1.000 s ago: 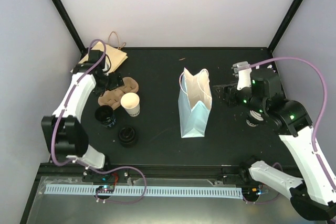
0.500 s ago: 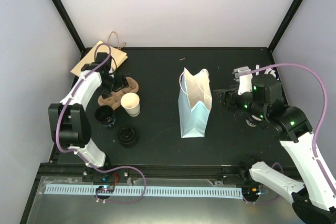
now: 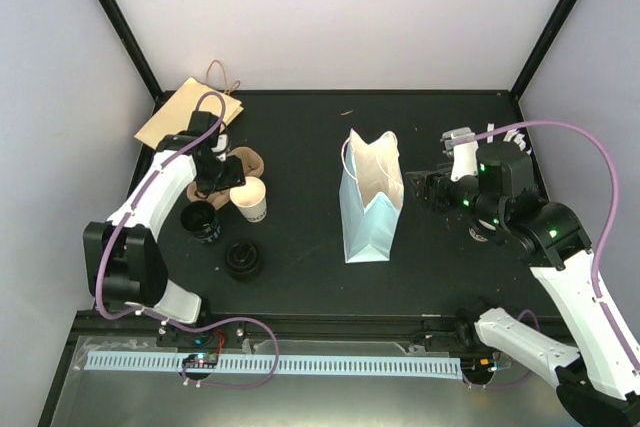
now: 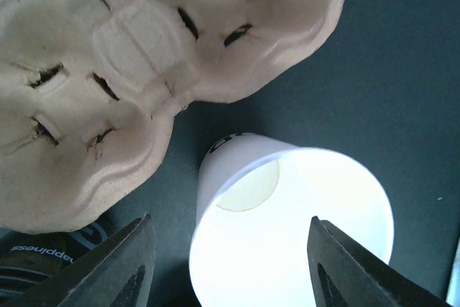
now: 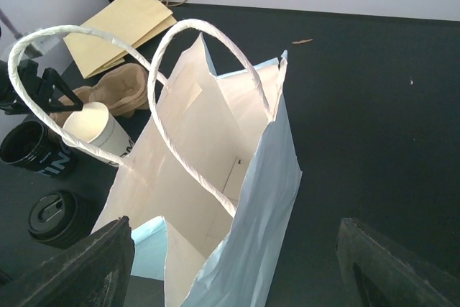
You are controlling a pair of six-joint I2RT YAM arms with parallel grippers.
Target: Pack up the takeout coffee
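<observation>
Left pincer [image 4: 230, 222] open astride 1 white cup [image 4: 287, 246]; right pincer [image 5: 233, 226] open near 1 blue bag [image 5: 267, 199].

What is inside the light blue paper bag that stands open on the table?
Through the open mouth of the light blue paper bag, the right wrist view shows only bare white inner walls. No object is visible inside. The very bottom is covered by the near wall.
</observation>
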